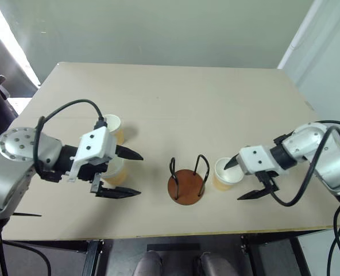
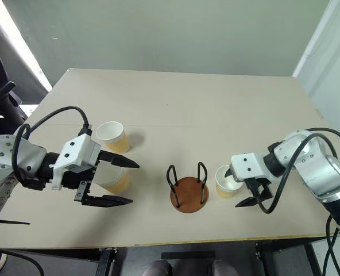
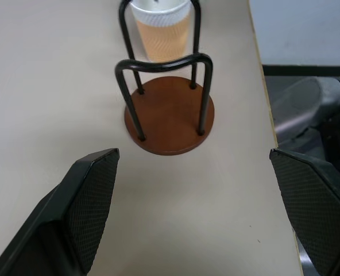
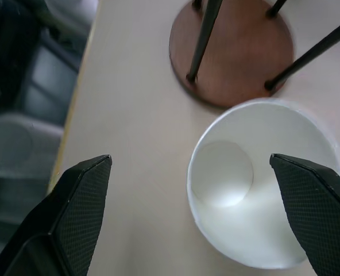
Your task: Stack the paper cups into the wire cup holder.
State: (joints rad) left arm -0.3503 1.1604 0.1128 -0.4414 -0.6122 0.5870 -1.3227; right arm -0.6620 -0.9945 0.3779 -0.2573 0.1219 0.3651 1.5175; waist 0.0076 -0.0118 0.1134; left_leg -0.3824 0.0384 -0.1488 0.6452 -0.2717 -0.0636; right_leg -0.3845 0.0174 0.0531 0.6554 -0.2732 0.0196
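Note:
The wire cup holder, a brown wooden disc with black wire loops, stands empty near the table's front edge. One paper cup stands upright just to its right. My right gripper hangs open over this cup, with one finger above its white mouth and the other outside it toward the table's front edge. In the right wrist view the cup lies between the spread fingers. Two more paper cups stand at the left. My left gripper is open above the nearer one, pointing at the holder, with nothing between its fingers.
The beige table is bare across its far half. Its front edge runs close below both grippers and the holder. Black cables loop from each arm.

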